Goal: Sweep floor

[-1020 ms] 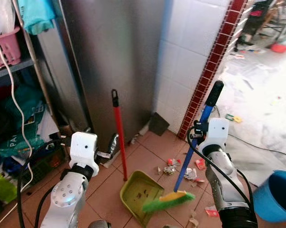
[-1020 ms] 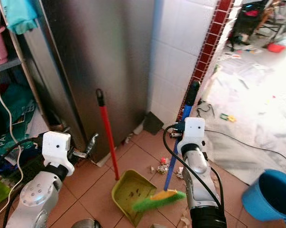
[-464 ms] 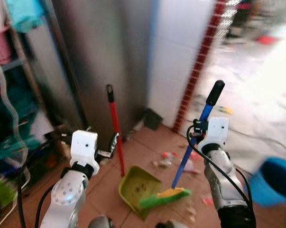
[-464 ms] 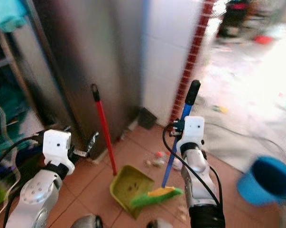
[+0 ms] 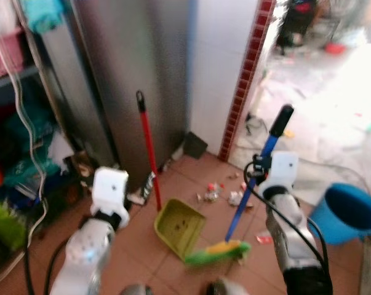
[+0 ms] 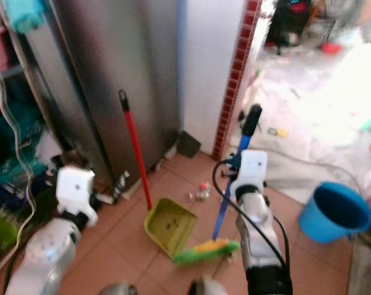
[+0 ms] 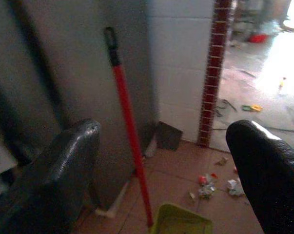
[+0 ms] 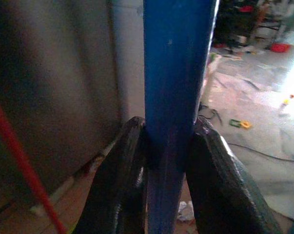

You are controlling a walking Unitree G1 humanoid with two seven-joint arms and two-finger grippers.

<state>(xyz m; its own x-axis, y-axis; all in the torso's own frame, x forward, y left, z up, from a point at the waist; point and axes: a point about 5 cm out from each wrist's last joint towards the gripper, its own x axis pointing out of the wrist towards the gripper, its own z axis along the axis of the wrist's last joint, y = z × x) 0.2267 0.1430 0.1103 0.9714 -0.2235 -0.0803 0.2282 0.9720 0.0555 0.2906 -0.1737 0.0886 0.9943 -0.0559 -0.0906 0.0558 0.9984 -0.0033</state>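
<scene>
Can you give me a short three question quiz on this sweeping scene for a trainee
1. True or false: the right gripper is shut on the blue broom handle.
2. Which thing stands nearest the broom's green bristles? A) the blue bucket B) the green dustpan C) the pink basket
3. Fill in: the scraps of litter lie on the floor between the dustpan and the ____ brick column.

Key: 1 true. 2 B; the bristles sit at the dustpan's edge. 3 red. Note the left gripper is open, aimed at the dustpan's red handle, not holding it.
</scene>
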